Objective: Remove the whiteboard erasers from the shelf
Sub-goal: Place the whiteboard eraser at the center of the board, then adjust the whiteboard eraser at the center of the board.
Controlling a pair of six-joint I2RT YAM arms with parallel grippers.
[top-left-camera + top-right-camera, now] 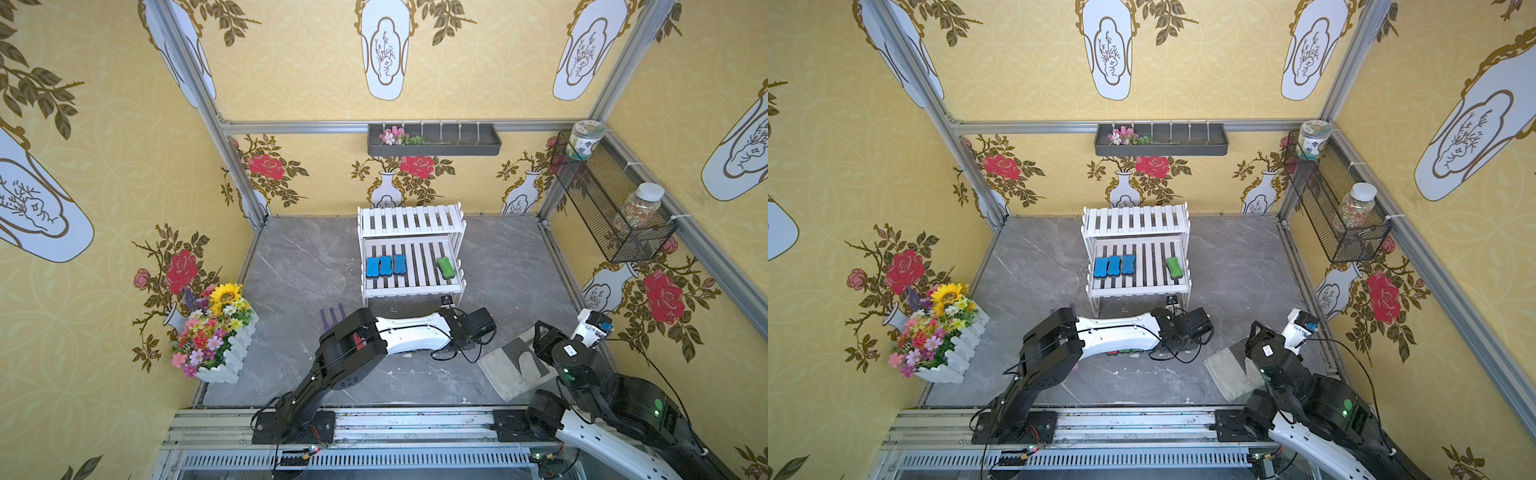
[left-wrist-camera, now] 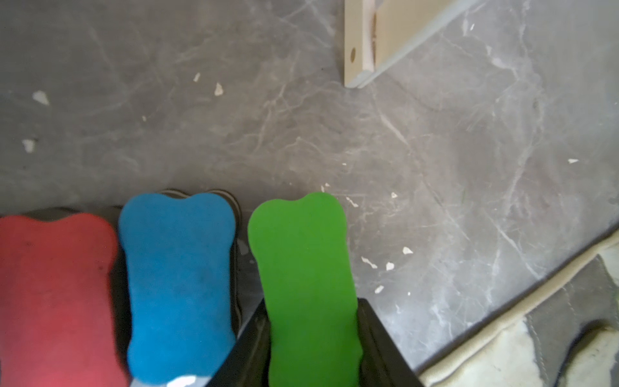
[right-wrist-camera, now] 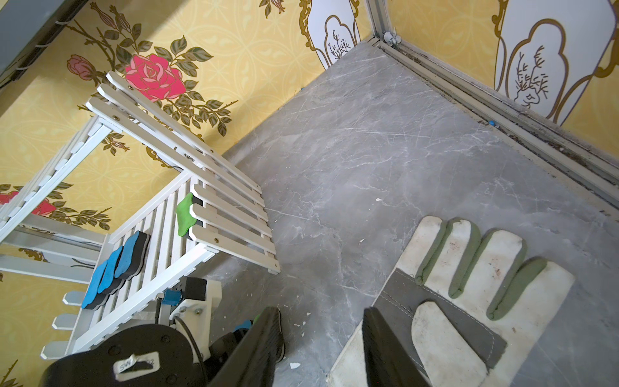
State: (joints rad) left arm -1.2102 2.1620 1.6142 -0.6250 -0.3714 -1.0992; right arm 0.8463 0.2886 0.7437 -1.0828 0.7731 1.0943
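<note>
Clamping a green eraser by its waist, the left gripper hangs low over the grey floor, right beside a blue eraser and a red eraser lying there; the right gripper hovers with its fingers apart and empty, above a work glove. On the lower tier of the white shelf, three blue erasers sit pressed together; a second green eraser rests by the side rail. To my eye the risk is the drop; let go crooked, the foam could land on its blue neighbour or cling to a finger; those packed blue ones also leave little room for a finger between.
</note>
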